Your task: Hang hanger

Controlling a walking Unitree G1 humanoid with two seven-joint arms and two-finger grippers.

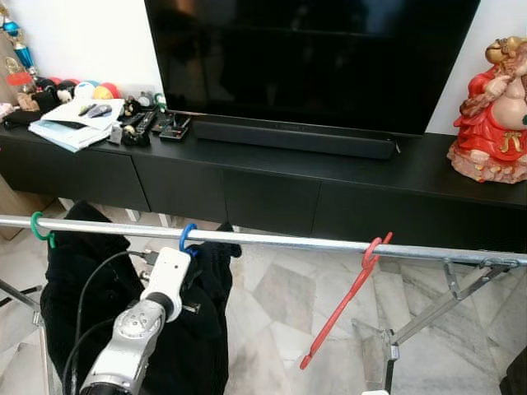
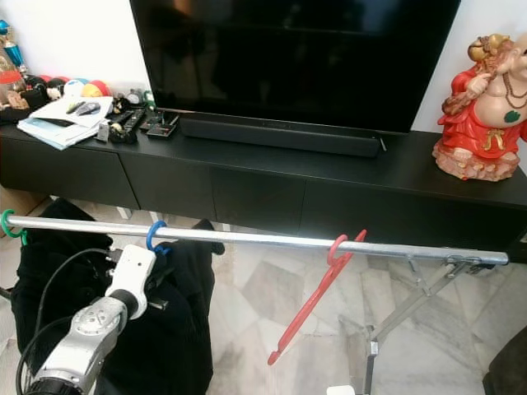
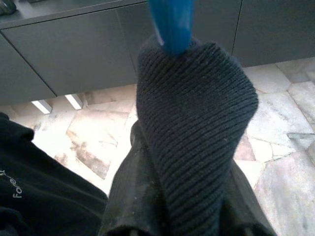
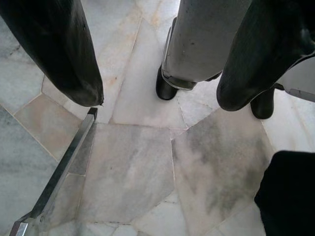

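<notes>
The left pincer [image 1: 177, 262], fingers hidden by black knit so its state cannot be told, sits directly under the rail [image 1: 288, 241], where the blue hanger [image 1: 188, 239] already hooks over, carrying a sweater [image 1: 198, 329]. A red hanger [image 1: 346, 300] dangles aslant further right, a green hook [image 1: 39, 228] left; the right pincer [image 4: 157, 59] hangs spread above the floor.

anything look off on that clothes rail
Yes: the red hanger hangs bare and steeply tilted from the rail, caught by its hook alone, unlike the blue hanger carrying dark clothing by the left pincer.
</notes>
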